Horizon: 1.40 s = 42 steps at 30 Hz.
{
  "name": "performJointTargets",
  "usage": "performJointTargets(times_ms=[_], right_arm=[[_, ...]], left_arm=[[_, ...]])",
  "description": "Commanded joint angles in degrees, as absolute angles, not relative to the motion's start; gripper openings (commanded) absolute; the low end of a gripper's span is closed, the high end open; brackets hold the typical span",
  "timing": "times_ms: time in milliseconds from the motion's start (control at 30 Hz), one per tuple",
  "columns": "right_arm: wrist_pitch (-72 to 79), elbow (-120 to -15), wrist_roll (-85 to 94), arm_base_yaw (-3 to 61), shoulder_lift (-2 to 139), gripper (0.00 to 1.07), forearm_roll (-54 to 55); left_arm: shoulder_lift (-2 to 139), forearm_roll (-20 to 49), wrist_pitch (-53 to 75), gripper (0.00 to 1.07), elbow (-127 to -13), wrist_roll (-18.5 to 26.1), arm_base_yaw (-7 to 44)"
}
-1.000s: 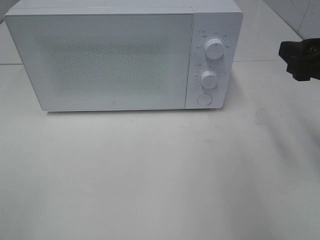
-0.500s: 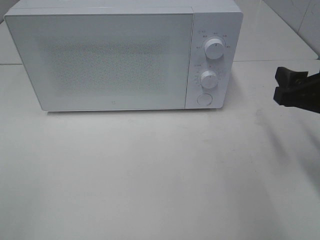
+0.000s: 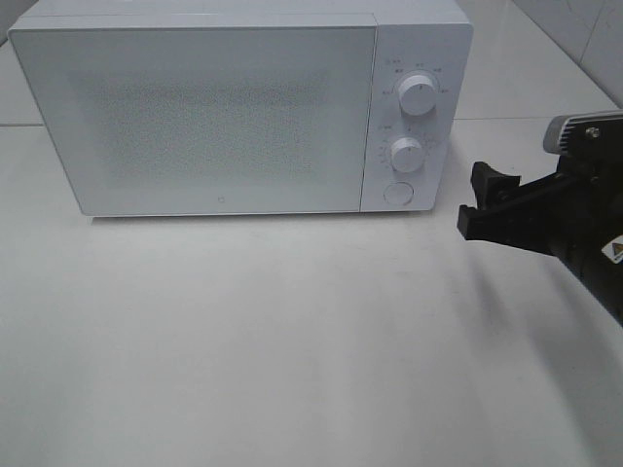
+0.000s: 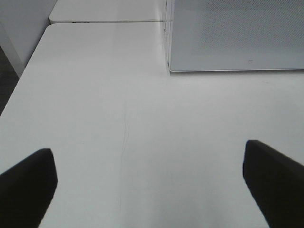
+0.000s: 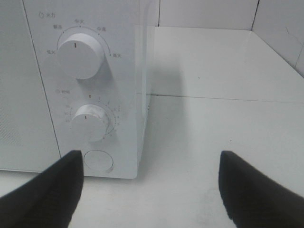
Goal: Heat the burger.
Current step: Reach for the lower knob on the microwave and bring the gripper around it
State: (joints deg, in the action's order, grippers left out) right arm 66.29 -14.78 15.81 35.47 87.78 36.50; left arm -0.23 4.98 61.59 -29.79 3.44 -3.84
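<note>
white shut microwave [image 3: 224, 117] hides its interior; right pincer [image 3: 473, 201] gapes.

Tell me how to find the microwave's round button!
Find the big white microwave on the table and look at the narrow strip on its right side. The upper knob sits over the lower knob, and the button lies below both. It's flat and plain, while the knobs stick out with marks around them.

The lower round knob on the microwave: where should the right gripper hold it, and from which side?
Hold the lower knob by its round side wall, pinching from two opposite sides, coming straight at the front panel. It stands out from that flat panel as a short cylinder, so probably only its rim offers a pinch.
</note>
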Motion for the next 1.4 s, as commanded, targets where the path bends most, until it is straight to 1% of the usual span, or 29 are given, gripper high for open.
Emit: performJointTargets(times_ms=[33, 67, 167, 233, 367, 433, 1000, 1100, 1233, 1400], right_arm=[[68.8, -17.1, 17.9, 39.5, 90.1, 0.76, 41.5], [69.4, -18.3, 18.9, 41.4, 91.4, 0.76, 44.1], [69.6, -19.0, 19.1, 42.3, 92.1, 0.76, 45.3], [69.6, -21.1, 19.8, 44.5, 93.7, 0.76, 47.9], [69.6, -22.9, 21.3, 45.9, 95.1, 0.76, 49.4], [69.5, -26.0, 22.2, 46.9, 97.8, 0.76, 50.9], [70.6, -33.5, 22.5, 46.6, 106.1, 0.76, 53.0], [70.3, -34.7, 22.4, 45.6, 107.5, 0.76, 52.5], [69.0, -36.3, 22.2, 43.2, 108.9, 0.76, 48.8], [69.1, -38.0, 21.5, 41.2, 110.0, 0.76, 47.7]], left_arm=[[-1.6, 4.9, 61.1, 1.01, -29.6, 3.0, -4.0], [-1.6, 4.9, 61.1, 1.01, -29.6, 3.0, -4.0], [-1.6, 4.9, 61.1, 1.01, -29.6, 3.0, -4.0], [-1.6, 4.9, 61.1, 1.01, -29.6, 3.0, -4.0], [-1.6, 4.9, 61.1, 1.01, -29.6, 3.0, -4.0], [-1.6, 4.9, 61.1, 1.01, -29.6, 3.0, -4.0], [-1.6, 4.9, 61.1, 1.01, -29.6, 3.0, -4.0], [-1.6, 4.9, 61.1, 1.01, -29.6, 3.0, -4.0], [-1.6, 4.9, 61.1, 1.01, -29.6, 3.0, -4.0], [-1.6, 4.9, 61.1, 1.01, -29.6, 3.0, -4.0]])
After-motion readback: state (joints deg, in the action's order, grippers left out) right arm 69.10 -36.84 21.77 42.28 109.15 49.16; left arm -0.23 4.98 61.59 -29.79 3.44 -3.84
